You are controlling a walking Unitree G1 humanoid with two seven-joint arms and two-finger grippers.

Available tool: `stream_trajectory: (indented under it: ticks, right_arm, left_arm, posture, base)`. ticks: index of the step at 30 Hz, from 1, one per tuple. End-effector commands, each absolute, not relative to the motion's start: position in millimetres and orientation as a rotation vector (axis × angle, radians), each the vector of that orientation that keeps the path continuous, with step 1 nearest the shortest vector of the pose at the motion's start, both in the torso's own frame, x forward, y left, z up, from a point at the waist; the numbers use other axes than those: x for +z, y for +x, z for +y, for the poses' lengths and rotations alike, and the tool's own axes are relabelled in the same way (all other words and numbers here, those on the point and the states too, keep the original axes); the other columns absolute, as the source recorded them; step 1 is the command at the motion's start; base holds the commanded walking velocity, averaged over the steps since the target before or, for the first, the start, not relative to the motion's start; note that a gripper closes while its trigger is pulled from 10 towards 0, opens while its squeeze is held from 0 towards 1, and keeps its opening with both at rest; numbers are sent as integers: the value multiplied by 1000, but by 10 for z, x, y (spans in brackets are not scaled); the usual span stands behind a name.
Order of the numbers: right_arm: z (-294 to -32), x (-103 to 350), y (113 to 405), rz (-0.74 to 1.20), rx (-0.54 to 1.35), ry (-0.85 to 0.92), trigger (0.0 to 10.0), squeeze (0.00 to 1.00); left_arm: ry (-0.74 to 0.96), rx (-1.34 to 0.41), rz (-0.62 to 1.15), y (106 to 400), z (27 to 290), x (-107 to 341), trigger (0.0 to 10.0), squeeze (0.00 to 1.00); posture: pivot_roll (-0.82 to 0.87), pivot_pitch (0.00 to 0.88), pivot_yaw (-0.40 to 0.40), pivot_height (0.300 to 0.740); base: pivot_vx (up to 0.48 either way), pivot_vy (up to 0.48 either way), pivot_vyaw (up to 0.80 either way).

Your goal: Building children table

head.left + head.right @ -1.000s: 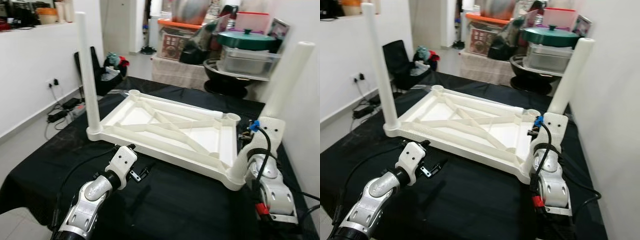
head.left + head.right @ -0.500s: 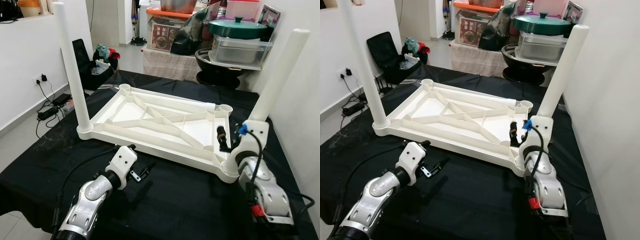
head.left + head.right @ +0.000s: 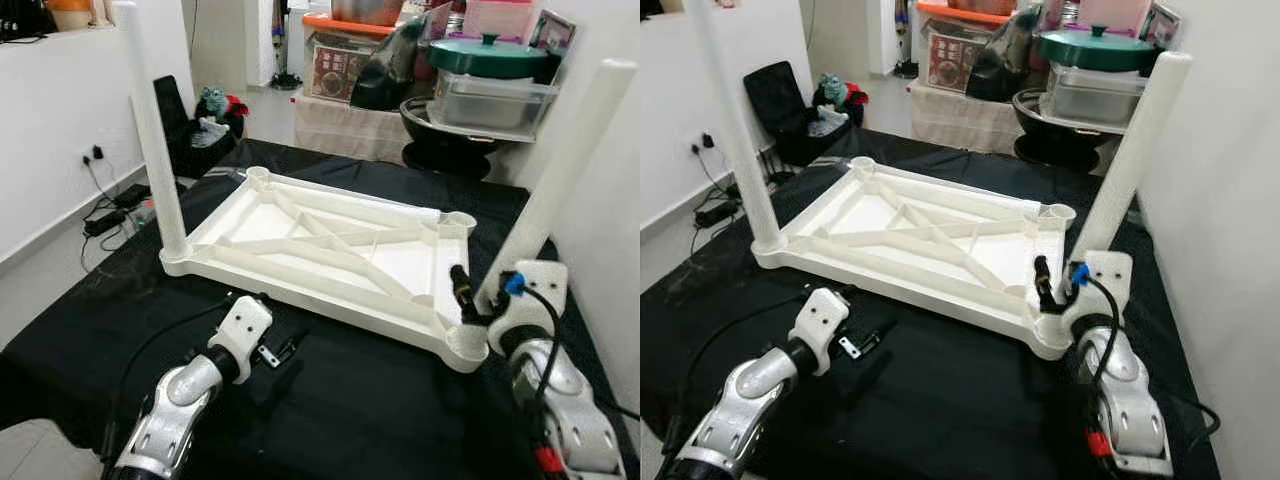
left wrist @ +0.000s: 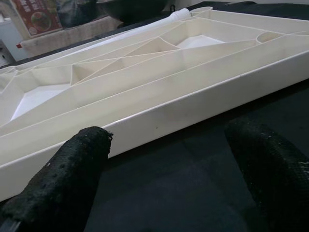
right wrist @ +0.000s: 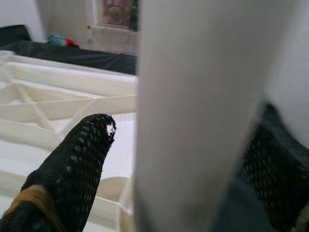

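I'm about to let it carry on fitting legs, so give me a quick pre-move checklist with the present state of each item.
1. Tabletop lying upside down on the black cloth: ok.
2. Left near leg upright in its corner socket: ok.
3. Right leg upright: not ok, it leans to the right.
4. Right gripper around the right leg: ok, fingers on both sides; firm contact cannot tell.
5. Left gripper free: ok, open beside the tabletop's near edge, holding nothing.
6. Far corner sockets without legs: ok, both open.
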State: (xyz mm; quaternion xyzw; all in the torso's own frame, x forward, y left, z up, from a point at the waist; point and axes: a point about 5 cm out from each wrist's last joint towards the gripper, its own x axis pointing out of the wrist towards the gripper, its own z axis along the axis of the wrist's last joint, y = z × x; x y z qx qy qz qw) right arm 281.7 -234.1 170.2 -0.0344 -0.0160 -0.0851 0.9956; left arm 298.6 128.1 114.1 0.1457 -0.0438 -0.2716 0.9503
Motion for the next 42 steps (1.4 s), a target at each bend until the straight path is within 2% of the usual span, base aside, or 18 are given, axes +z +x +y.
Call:
stream_trajectory:
  ticks: [1,6,11,12,16,21,25,32,42]
  right_arm:
    - [-2371,1702,2748,-26,-220,-47,10000,1000]
    - [-2315,1663,2672,3,-215,6,10000,1000]
    - [-2056,1678,2498,13,-125,-37,10000,1000]
    - [-1991,1654,2441,41,-97,-95,10000,0]
    - [-1853,1540,2298,134,-6,-126,10000,0]
    - [-1981,1414,2160,279,-162,-227,10000,0]
    - [-2062,1382,2100,284,-244,-287,10000,0]
    - [-2024,1451,2016,270,-222,-192,10000,0]
    - [-1911,1509,2045,279,-79,-280,10000,0]
  left_arm:
    - [299,-568,-105,2992,1239,1176,10000,0]
    - [309,-566,-114,2994,1265,1192,10000,0]
    - [282,-541,-99,2942,1268,1203,10000,0]
    - [262,-535,-101,2917,1260,1223,10000,0]
    - [222,-515,-92,2858,1253,1235,10000,0]
    - [176,-437,-70,2777,1333,1218,10000,0]
    - [172,-416,-69,2752,1338,1217,10000,0]
    - [146,-403,-65,2623,1313,1274,10000,0]
    - [103,-341,-74,2595,1320,1343,10000,0]
  posture:
    - [18,0,-77,740]
    - [12,0,-70,740]
    - [5,0,-71,740]
    - [5,0,-73,740]
    - [-2,0,-73,740]
    - [-13,0,-84,740]
    - [-14,0,-88,740]
    - [-11,0,-94,740]
    - [-12,0,-107,740]
  base:
    - [0,0,0]
    - [0,0,0]
    - [0,0,0]
    - [0,0,0]
    - [0,0,0]
    - [0,0,0]
    - [0,0,0]
    - [0,0,0]
    - [0,0,0]
